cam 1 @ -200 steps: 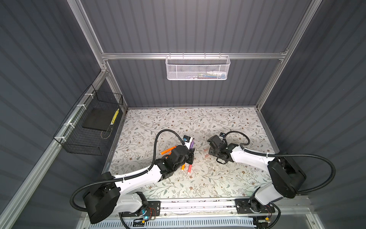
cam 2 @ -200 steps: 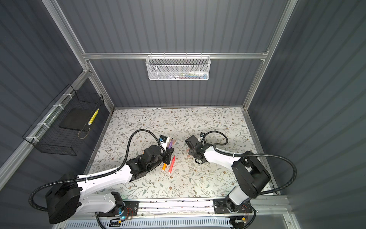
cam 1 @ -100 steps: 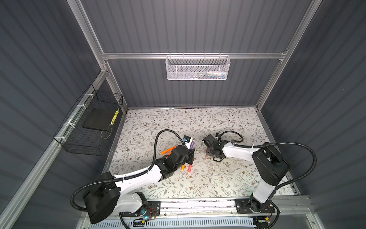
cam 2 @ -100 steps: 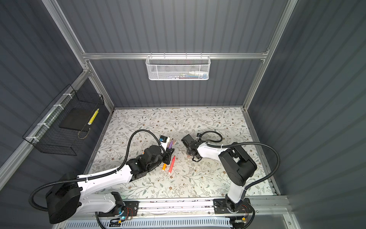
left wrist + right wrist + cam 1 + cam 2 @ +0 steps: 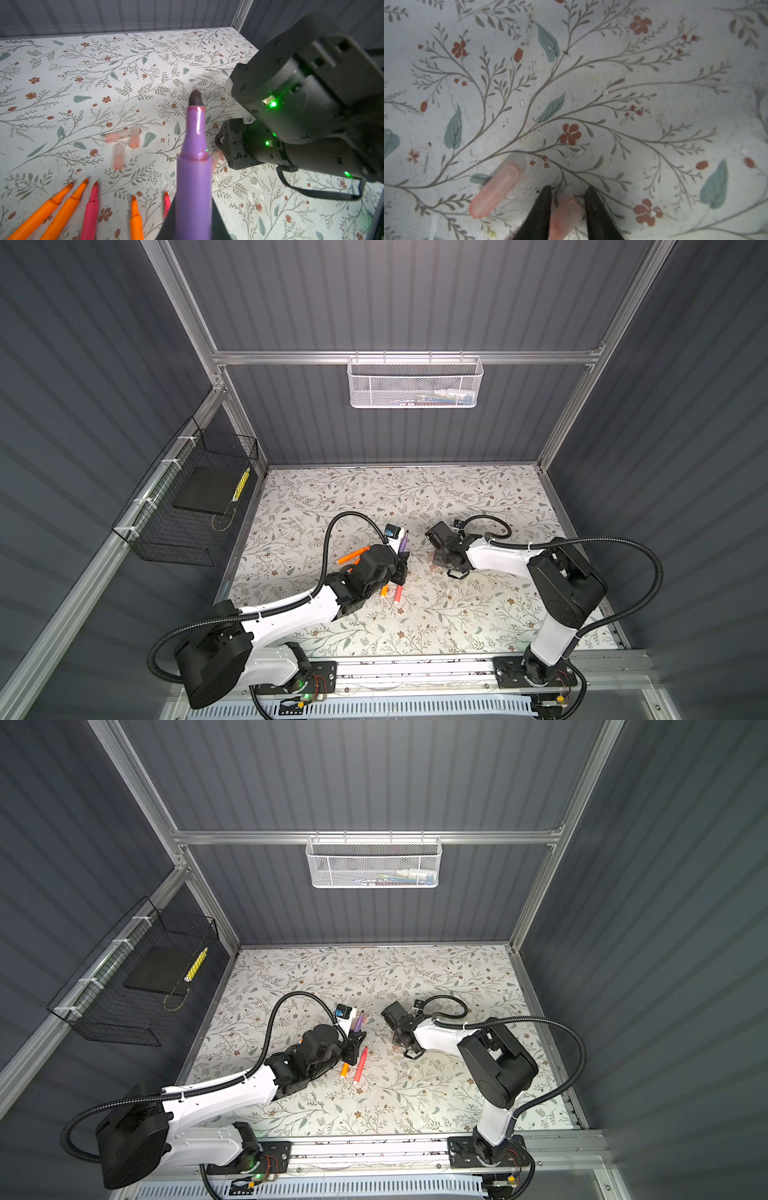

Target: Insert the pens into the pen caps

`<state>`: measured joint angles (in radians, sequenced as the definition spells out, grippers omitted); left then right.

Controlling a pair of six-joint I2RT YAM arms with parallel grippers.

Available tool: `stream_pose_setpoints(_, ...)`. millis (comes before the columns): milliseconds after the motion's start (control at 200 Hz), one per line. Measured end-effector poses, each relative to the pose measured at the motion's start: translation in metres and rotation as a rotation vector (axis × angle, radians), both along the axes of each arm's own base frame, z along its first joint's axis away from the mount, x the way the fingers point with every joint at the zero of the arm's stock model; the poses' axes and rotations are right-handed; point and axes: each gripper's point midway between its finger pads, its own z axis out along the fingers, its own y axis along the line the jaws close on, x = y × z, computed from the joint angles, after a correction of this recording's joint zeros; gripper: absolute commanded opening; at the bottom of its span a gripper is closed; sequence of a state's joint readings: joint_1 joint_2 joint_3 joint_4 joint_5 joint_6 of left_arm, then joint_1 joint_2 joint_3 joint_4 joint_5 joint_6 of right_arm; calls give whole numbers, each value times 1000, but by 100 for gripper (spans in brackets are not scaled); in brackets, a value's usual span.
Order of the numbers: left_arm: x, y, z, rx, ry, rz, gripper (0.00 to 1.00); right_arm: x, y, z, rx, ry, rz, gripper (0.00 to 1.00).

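Floral-patterned table (image 5: 415, 497) in a grey-walled booth, seen from above. 2 white-and-black robot arms reach in from the lower edge of the frame.

In both top views the left gripper (image 5: 401, 561) sits just left of the frame's centre. It is clamped tight on a purple pen (image 5: 403, 542) whose bare tip points toward the back wall. The left wrist view shows the same purple pen (image 5: 194, 166) close up, raised above the table with its dark tip uncapped.

5 more pens lie on the table beside that arm: 3 orange pens (image 5: 66, 209) and 2 pink pens (image 5: 91, 212). All are uncapped, with their tips pointing roughly the same way. Just beyond those tips lie 3 pale pink caps (image 5: 118, 156), 2 of them touching and the 3rd just beside them.

The right gripper (image 5: 436, 565) sits low at the table, just right of the frame's centre and near the left gripper. In the right wrist view its 2 black fingers (image 5: 544, 207) stand narrowly apart with 1 cap (image 5: 566, 212) lying between them. They do not yet press on it. A loose cap (image 5: 498, 187) lies just beside them, clear of the fingers.
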<state>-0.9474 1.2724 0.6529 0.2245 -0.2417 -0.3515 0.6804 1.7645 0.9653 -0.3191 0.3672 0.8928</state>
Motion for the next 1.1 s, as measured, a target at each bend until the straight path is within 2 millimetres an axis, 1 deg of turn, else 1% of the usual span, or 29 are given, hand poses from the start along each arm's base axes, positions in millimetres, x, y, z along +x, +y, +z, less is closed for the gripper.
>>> stream_pose_setpoints(60,0,0,0,0,0,0,0,0,0,0,3,1,-2,47)
stream_pose_setpoints(220,0,0,0,0,0,0,0,-3,0,-2,9,7,3,47)
stream_pose_setpoints(500,0,0,0,0,0,-1,0,-8,6,-1,39,16,16,42)
stream_pose_setpoints(825,0,0,0,-1,2,-3,0,-13,14,-1,46,19,33,43)
stream_pose_setpoints(885,-1,0,0,-1,2,-4,0,-13,14,-1,46,20,35,41)
stream_pose_setpoints(975,-1,-1,0,-1,3,-6,0,-14,14,-1,46,20,30,33)
stream_pose_setpoints(1100,-1,-1,0,-1,4,-7,0,-14,12,-1,37,21,26,27)
